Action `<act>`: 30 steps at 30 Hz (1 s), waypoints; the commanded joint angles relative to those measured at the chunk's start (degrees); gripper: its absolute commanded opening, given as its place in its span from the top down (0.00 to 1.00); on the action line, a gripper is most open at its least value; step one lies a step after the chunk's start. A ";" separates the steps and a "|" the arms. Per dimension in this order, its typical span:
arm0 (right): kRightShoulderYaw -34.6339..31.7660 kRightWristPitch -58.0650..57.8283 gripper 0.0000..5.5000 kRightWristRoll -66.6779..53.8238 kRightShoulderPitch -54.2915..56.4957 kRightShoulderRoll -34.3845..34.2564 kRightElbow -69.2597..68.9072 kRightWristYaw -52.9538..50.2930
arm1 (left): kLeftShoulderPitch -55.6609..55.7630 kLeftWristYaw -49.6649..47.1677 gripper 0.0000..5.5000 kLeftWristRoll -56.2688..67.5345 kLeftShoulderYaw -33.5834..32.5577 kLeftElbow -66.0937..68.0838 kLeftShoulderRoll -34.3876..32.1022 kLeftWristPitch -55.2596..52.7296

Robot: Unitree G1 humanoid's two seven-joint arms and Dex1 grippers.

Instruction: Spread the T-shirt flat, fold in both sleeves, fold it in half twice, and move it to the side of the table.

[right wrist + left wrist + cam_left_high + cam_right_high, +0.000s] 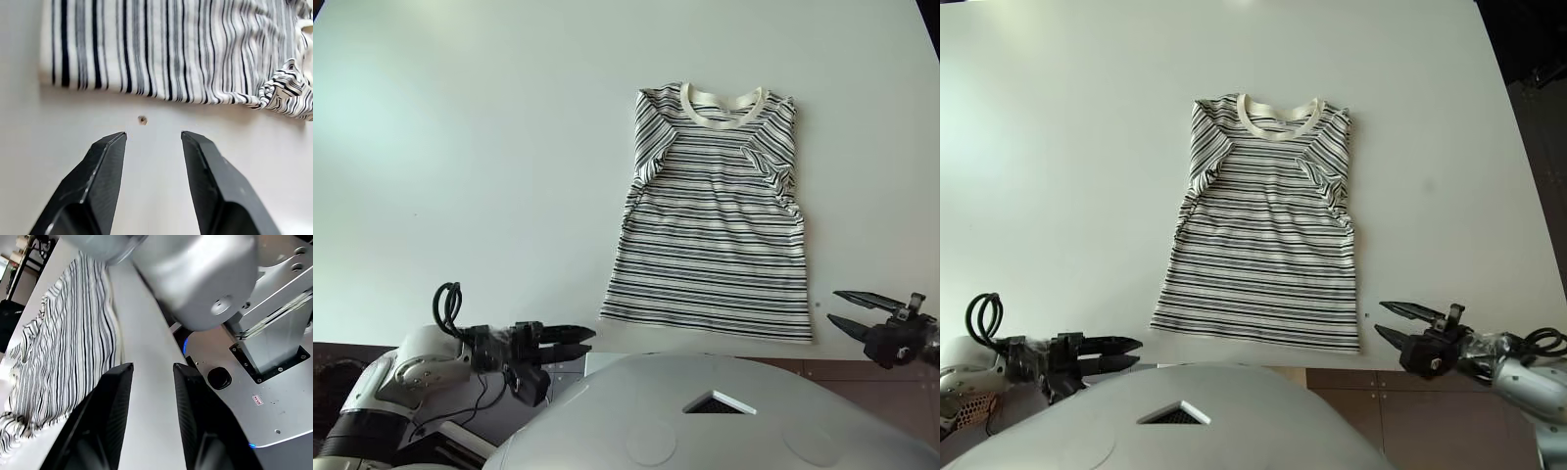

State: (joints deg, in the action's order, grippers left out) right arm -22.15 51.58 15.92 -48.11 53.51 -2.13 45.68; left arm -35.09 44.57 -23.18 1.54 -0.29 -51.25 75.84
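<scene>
Striped T-shirt (715,225) flat on white table (460,147), sleeves already tucked in. Left gripper (587,341) near shirt's left hem corner, right gripper (832,305) near right hem corner; both half-spread, empty. Cloth probably light, limp, slides easily: pinch hem corners.

I see broad bench (460,176) surface left of T-shirt (715,225), narrower strip right of it, band beyond collar. Left end effector (591,341) by hem's left corner, right end effector (832,305) just right of hem, both spread, apart from cloth. Tiny speck (142,119) beside hem.
</scene>
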 commanded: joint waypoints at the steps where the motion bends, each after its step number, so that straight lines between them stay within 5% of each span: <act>1: -0.29 17.40 0.63 12.84 6.34 2.86 12.18 -8.88 | 5.90 -4.44 0.72 -12.05 -4.56 5.26 3.92 8.70; 11: 5.12 23.18 0.62 24.26 8.36 -0.27 11.80 -20.50 | 15.54 -14.93 0.71 -19.16 -7.29 10.10 6.85 8.47; 15: 5.23 20.98 0.62 23.74 5.84 -0.84 8.74 -22.27 | 10.58 -16.37 0.65 4.99 0.96 -2.60 -6.22 -0.55; 20: 5.62 17.86 0.62 24.74 2.90 -3.17 6.10 -24.12 | 11.68 -13.76 0.65 17.00 4.17 -8.63 -16.07 -6.53; 30: 8.43 15.44 0.62 24.37 4.93 0.41 7.10 -25.97 | 15.69 -10.95 0.60 1.49 8.31 4.64 -12.12 -2.08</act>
State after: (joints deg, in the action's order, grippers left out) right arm -14.88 68.71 38.06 -43.48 52.50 3.30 18.53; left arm -21.34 33.85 -19.06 9.24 2.96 -64.98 73.49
